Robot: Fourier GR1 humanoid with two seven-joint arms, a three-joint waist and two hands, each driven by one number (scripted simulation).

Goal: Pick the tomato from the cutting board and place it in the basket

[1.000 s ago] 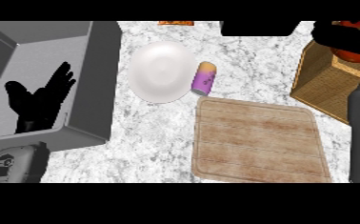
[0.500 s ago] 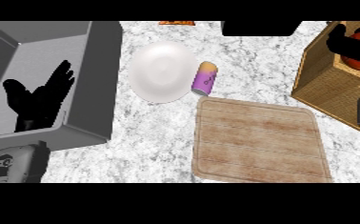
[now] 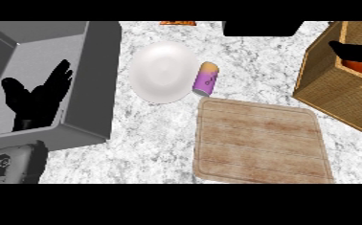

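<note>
In the head view, my right robot hand (image 3: 346, 50) shows only as a black part at the right edge, inside the woven basket (image 3: 322, 83). Just under it I see a small orange-red patch, which seems to be the tomato (image 3: 354, 65), also inside the basket and touching or almost touching the robot hand. So little of this robot hand is visible that I cannot tell if its fingers are spread or closed around the tomato.

My left robot hand (image 3: 35, 97) is at the left side, over the grey sink (image 3: 96, 75), with the fingers straight and apart, pointing up, and it holds nothing.

The wooden cutting board (image 3: 258, 142) lies on the table (image 3: 148, 142) in the lower middle, near the basket. The table has a white and grey marble pattern. Above the board, on the left, lies a white plate (image 3: 163, 72), and just beside the plate a purple can (image 3: 206, 79) lies on its side, close to the upper left corner of the board. At the top edge a dark rectangular thing (image 3: 262, 28) and a small orange thing (image 3: 178, 23) are partly seen.
</note>
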